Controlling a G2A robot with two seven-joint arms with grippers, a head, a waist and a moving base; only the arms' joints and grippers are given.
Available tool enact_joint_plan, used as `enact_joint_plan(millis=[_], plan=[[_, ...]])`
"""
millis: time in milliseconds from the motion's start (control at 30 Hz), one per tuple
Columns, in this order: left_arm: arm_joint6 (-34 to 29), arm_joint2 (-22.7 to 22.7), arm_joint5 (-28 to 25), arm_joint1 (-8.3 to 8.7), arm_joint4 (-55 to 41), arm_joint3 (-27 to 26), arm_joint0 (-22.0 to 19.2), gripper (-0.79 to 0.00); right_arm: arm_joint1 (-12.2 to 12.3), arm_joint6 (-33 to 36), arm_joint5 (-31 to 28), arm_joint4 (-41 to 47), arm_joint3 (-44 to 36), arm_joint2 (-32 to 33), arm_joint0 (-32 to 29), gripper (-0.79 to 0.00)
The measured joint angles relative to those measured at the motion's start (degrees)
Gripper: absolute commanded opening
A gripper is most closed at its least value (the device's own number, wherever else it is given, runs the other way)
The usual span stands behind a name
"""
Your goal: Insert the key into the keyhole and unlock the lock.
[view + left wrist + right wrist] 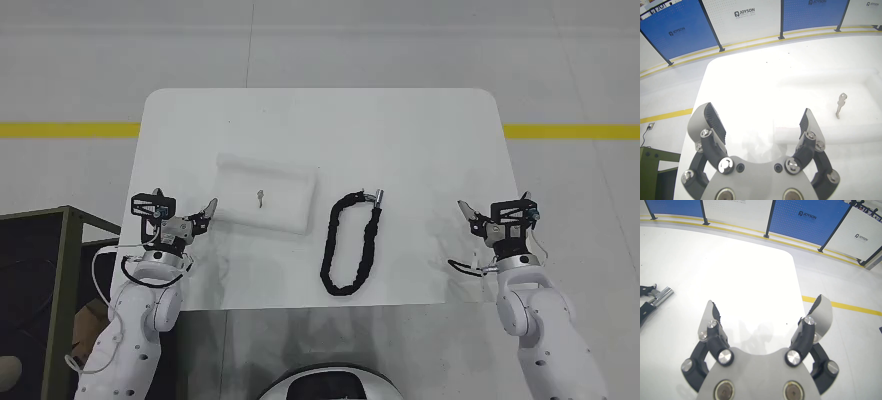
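This looks like the very start. The key (840, 105) lies on a white pad (285, 175) on the bench (420, 130), near the left hand (757, 108), which is open and empty. The right hand (764, 299) is open too, away from the chain lock (350, 243). Next, the left hand should probably pinch the key.

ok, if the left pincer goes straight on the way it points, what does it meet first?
Probably the white pad, whose near edge lies ahead of the left pincer. The key on the pad sits off to one side of that line. Height unclear; it might pass over.
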Motion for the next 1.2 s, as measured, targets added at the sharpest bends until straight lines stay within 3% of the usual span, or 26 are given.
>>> enact_joint_plan(millis=[267,400,500,600,700,833,967,1200], plan=[[-0.4,0.0,-0.3,-0.02,-0.4,0.0,-0.2,0.0,0.0,0.0,0.0,0.0,0.0,0.0,0.0,0.0],[-5.2,-0.7,-3.3,-0.01,-4.6,-1.4,-3.3,0.0,0.0,0.0,0.0,0.0,0.0,0.0,0.0,0.0],[-14.3,-1.1,-6.4,0.13,-10.3,-2.7,-8.9,0.0,0.0,0.0,0.0,0.0,0.0,0.0,0.0,0.0],[-28.4,0.4,-8.9,0.28,-17.4,-2.1,-17.5,0.0,0.0,0.0,0.0,0.0,0.0,0.0,0.0,0.0],[-49.3,5.1,-8.9,0.22,-26.6,1.7,-29.9,0.0,0.0,0.0,0.0,0.0,0.0,0.0,0.0,0.0],[-66.1,12.2,-5.8,-0.37,-28.8,6.1,-41.2,0.0,0.0,0.0,0.0,0.0,0.0,0.0,0.0,0.0],[-70.4,17.2,-3.4,-1.03,-30.1,9.6,-45.3,0.0,0.0,0.0,0.0,0.0,0.0,0.0,0.0,0.0],[-70.1,17.3,-3.4,-1.04,-30.2,9.7,-45.4,0.0,0.0,0.0,0.0,0.0,0.0,0.0,0.0,0.0]])
